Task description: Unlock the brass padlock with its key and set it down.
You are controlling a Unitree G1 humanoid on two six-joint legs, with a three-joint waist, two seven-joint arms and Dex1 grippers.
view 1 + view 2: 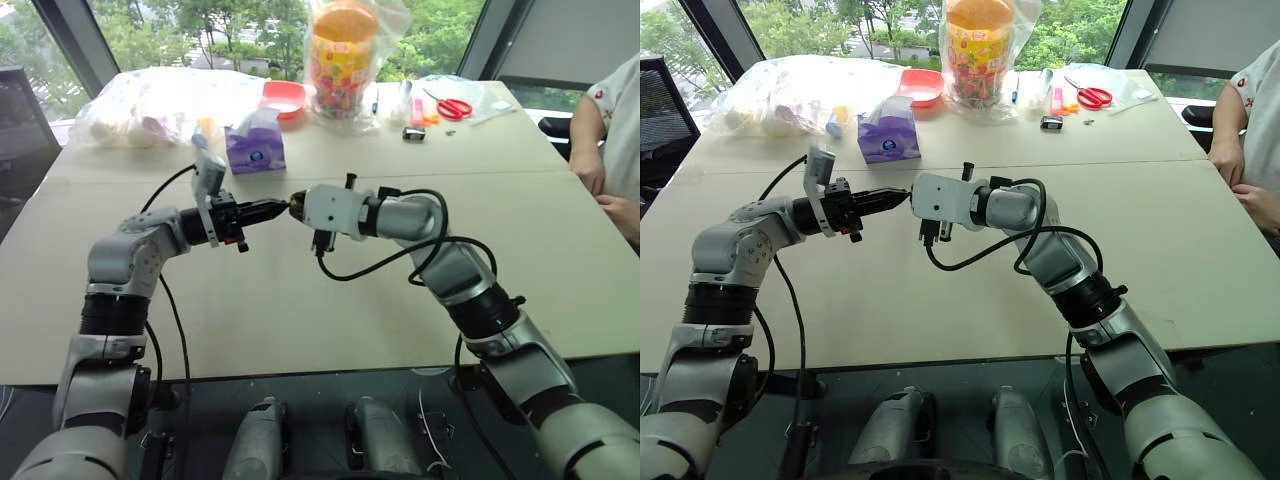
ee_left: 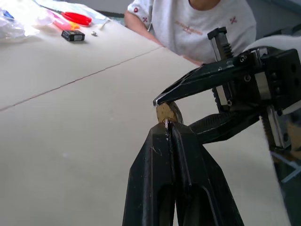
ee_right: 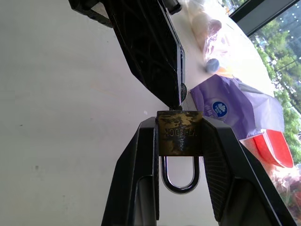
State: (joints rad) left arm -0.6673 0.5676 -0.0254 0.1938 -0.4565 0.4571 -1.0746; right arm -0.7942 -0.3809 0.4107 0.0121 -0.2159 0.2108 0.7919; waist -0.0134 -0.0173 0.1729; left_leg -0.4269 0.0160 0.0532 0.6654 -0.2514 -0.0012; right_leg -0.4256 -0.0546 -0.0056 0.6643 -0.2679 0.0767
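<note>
Right wrist view: brass padlock [image 3: 179,133] clamped in right tool [image 3: 178,141], clenched left tool [image 3: 176,96] at its keyway.

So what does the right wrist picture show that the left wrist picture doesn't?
Right wrist view alone: the brass padlock's face, its silvery shackle hanging between the right pincer's fingers, and a purple tissue pack. Left wrist view alone: red scissors, a small black object and a seated person. Both: the two pincers meeting at the padlock above the table.
</note>
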